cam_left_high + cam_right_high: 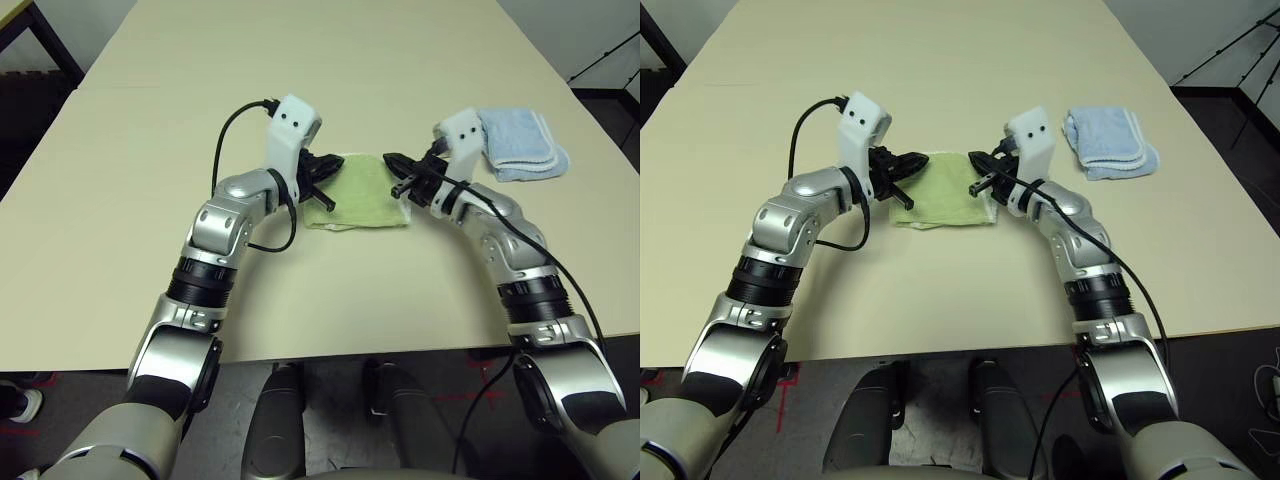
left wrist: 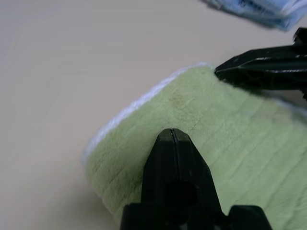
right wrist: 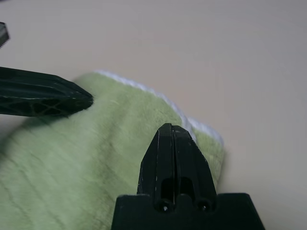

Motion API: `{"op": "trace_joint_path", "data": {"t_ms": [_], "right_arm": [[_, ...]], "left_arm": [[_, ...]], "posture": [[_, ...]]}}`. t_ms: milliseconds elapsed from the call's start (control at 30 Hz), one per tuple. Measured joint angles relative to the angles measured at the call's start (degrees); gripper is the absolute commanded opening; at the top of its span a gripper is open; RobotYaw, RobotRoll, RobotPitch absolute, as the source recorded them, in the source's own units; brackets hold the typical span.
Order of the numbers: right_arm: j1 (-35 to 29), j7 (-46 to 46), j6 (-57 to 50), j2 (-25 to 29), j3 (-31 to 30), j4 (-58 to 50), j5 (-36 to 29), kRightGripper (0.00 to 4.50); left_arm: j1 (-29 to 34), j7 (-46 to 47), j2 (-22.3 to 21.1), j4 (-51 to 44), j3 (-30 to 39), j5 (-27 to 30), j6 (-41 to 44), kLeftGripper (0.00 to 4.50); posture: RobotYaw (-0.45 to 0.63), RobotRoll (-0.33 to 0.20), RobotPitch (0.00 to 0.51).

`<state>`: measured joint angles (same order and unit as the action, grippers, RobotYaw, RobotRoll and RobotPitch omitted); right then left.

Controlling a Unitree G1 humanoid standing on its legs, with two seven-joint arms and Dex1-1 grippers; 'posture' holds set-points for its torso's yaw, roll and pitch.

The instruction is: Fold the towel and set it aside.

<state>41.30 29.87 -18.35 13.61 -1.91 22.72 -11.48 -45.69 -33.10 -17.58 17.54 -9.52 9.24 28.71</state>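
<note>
No legible text, labels, brand marks, nos. or signs showing in any view. Nothing reading on the green towel (image 1: 360, 192): its visible faces are showing plain terry w/ white edging, no mark discernible. Nothing printing on the pale blue towel (image 1: 522, 146) either. Worktop (image 1: 300, 80) is showing bare, no stickers. White wrist housings are carrying small dark dots only, not characters.
</note>
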Motion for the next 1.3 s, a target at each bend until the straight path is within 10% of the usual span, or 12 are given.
{"op": "trace_joint_path", "data": {"t_ms": [567,867,1233,1300], "right_arm": [[0.9,0.7,6.4,-0.9,0.2,9.7,2.0,0.0],[-3.7,2.9,2.4,2.5,1.3,-5.4,-0.1,0.0],[-17.9,4.0,-3.2,6.4,3.6,-30.1,-5.7,4.1],[-21.8,4.1,-3.3,6.8,4.1,-33.8,-6.6,4.48]], "left_arm": [[-0.2,-0.1,2.5,8.1,0.7,-3.6,-7.2,0.04],[-1.4,-2.2,-1.2,-2.7,12.0,6.0,0.4,0.4],[9.7,-4.9,-6.8,-15.5,16.5,13.6,7.2,4.49],[10.8,-5.2,-7.2,-16.1,16.4,13.6,6.6,4.5]], "posture": [[0.13,0.0,0.179],[0.14,0.0,0.152],[0.15,0.0,0.137],[0.14,0.0,0.133]]}}
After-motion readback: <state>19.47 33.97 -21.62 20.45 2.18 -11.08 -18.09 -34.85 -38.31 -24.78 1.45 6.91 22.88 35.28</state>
